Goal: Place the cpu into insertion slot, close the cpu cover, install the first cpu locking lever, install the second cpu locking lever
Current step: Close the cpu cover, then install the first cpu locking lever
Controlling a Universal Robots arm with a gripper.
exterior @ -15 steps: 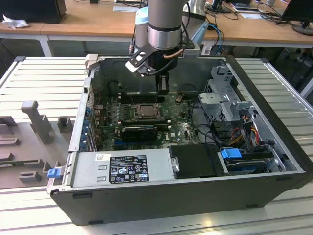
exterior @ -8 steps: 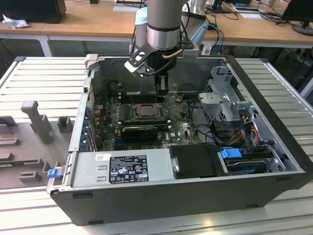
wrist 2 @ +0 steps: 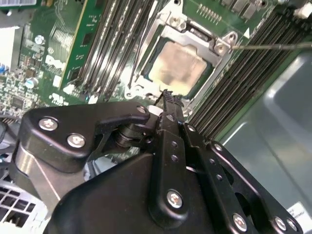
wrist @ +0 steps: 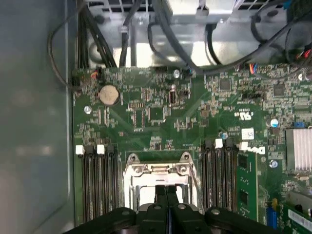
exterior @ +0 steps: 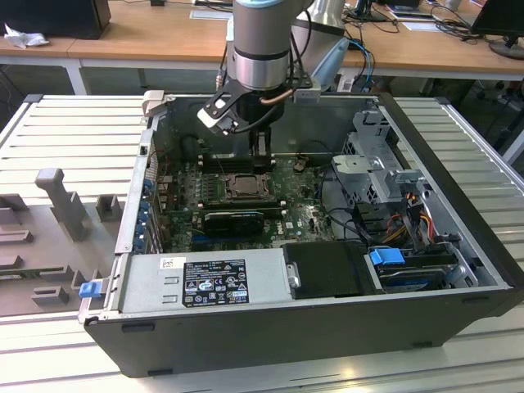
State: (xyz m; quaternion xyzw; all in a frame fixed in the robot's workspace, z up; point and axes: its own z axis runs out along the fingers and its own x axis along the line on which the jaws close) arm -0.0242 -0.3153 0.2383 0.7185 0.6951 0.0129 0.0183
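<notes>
Item: cpu (wrist 2: 178, 66), a flat square chip with its silvery-grey top facing up. Being square it has no long axis, and its edges run parallel to the memory slots (wrist 2: 112, 44) that flank it. Location: seated in the insertion slot (wrist 2: 145, 73). The cpu cover (wrist 2: 195, 36) lies down around it, and the chip shows through the square window. A thin locking lever (wrist 2: 273, 46) juts out past one corner of the cover, over the neighbouring slots (whether it is latched cannot be told). Gripper (wrist 2: 168, 96): fingers pressed together with nothing between them, tips poised just above the socket's edge. In the exterior view the gripper (exterior: 260, 151) hangs at 12 o'clock of the socket. Container: open computer case (exterior: 458, 196) lying on its side, holding the green motherboard (wrist: 161, 114) with its coin battery (wrist: 108, 94). In the exterior view the graphics card (exterior: 233, 219) sits at 6 o'clock of the socket. The power supply (exterior: 209, 282) lies further along the same line, and the drive cage (exterior: 372, 168) is at 3 o'clock. Bundled cables (wrist: 165, 34) run along the board's edge by the case wall.
</notes>
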